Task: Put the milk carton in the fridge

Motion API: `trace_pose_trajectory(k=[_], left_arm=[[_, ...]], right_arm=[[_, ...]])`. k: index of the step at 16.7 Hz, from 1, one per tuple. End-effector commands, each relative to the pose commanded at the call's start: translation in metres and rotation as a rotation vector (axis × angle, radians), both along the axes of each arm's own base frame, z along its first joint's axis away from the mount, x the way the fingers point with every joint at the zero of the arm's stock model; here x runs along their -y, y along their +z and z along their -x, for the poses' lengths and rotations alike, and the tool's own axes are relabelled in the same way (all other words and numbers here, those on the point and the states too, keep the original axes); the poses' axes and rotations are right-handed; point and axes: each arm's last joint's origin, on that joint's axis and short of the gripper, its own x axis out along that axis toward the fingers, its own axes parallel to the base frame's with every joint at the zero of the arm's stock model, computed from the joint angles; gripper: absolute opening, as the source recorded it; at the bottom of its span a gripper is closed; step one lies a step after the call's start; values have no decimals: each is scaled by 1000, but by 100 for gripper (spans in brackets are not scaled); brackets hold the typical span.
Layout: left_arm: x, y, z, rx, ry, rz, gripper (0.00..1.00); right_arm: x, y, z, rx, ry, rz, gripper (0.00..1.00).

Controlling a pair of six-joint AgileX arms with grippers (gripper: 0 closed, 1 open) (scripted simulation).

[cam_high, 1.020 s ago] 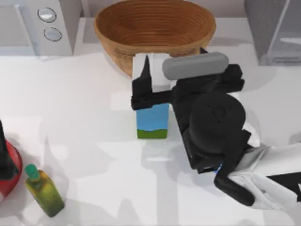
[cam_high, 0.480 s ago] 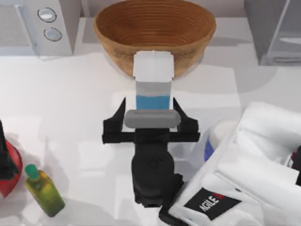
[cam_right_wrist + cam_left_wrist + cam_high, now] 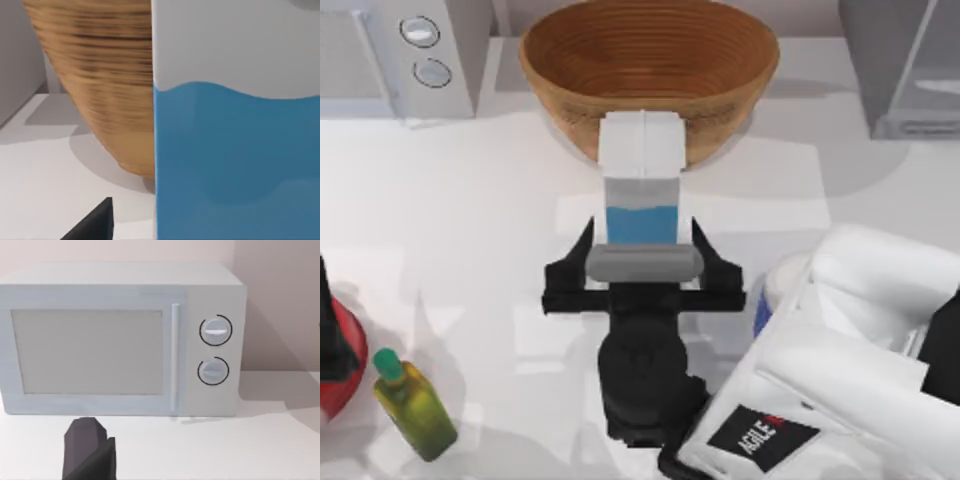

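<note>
Your right gripper (image 3: 642,232) sits mid-table, fingers spread wide, one on each side of the milk carton (image 3: 641,180); you can see a gap between each finger and the carton's sides, so no grip. The carton stands upright just in front of the woven basket (image 3: 650,60), its white folded top overlapping the basket's near rim in the top view. In the right wrist view the carton's sky-blue band (image 3: 235,165) is very close, with the basket wall (image 3: 100,85) beside it and a dark fingertip (image 3: 95,225) low in frame.

The fridge (image 3: 905,65) stands at the table's far right corner, well apart from the carton.

Your left gripper (image 3: 89,450) faces the microwave (image 3: 120,340); you cannot tell whether its fingers are apart. An olive-oil bottle (image 3: 413,405) lies near the table's left front edge.
</note>
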Motion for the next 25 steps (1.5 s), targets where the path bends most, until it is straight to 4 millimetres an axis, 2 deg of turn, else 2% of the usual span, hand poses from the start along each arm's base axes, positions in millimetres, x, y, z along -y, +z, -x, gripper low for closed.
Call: trace_pose_trajectory(k=[3, 5, 11, 15, 25], left_arm=[[0, 0, 0, 0, 0, 0, 100], [0, 0, 0, 0, 0, 0, 100], [0, 0, 0, 0, 0, 0, 100], [0, 0, 0, 0, 0, 0, 100], [0, 0, 0, 0, 0, 0, 100]], right_arm=[[-10, 1, 7, -4, -2, 8, 100], [-15, 1, 4, -4, -2, 8, 100], [1, -3, -49, -4, -2, 8, 100], [2, -3, -50, -4, -2, 7, 100], [2, -3, -50, -4, -2, 7, 25]])
